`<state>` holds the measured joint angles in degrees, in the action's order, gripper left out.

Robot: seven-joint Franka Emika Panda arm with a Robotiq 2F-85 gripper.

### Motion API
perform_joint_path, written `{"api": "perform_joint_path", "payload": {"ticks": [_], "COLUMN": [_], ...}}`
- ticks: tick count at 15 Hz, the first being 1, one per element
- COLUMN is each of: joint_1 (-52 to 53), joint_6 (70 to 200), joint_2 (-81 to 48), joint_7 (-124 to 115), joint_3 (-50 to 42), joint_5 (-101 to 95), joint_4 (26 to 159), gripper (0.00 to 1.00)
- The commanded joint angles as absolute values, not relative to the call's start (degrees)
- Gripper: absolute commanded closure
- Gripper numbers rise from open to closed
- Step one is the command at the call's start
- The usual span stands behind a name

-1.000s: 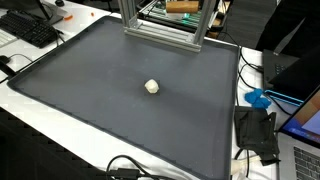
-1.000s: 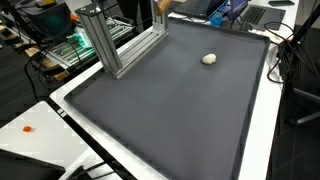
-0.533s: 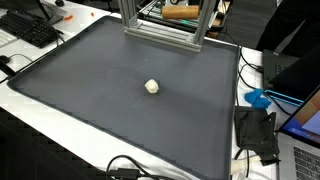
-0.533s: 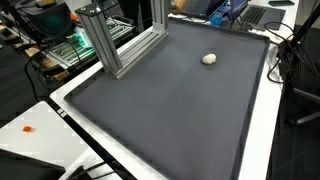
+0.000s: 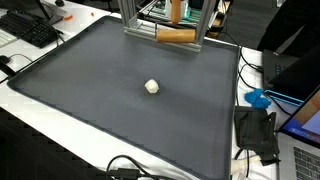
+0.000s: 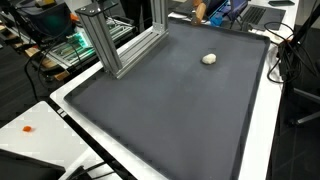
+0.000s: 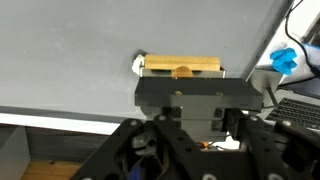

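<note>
A tan wooden roller with a handle hangs in the air at the far edge of the dark grey mat [image 5: 120, 110], just in front of the aluminium frame [image 5: 130, 18]. In the wrist view the roller [image 7: 195, 66] lies crosswise beyond the tip of my gripper [image 7: 182, 76], which looks shut on its handle; the fingers are mostly hidden by the gripper body. A small white lump [image 5: 151, 86] lies on the mat near its middle, also seen in an exterior view [image 6: 209, 59] and beside the roller's left end in the wrist view [image 7: 139, 65].
The aluminium frame [image 6: 112, 45] stands on the mat's far edge. A keyboard [image 5: 30, 28] lies off one side. A blue object [image 5: 258, 98], a black device [image 5: 258, 135], cables and a laptop [image 5: 305, 125] lie off the opposite side.
The wooden roller has come down from the top of the view, behind the frame, to just in front of it. The white lump has not moved.
</note>
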<state>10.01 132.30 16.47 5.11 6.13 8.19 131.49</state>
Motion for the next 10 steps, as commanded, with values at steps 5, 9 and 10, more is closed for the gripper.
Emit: {"api": "perform_joint_path", "payload": {"ticks": [5, 9, 10], "joint_1": [8.83, 8.23, 8.08], "joint_6": [134.85, 134.54, 134.60], "joint_2": [1.87, -4.56, -6.16], "joint_7": [5.68, 4.55, 4.15], "joint_3": [6.50, 6.41, 6.27], "joint_5": [5.58, 2.12, 1.23], "joint_4": [120.94, 115.68, 114.46], "gripper": [0.73, 0.73, 0.73]}}
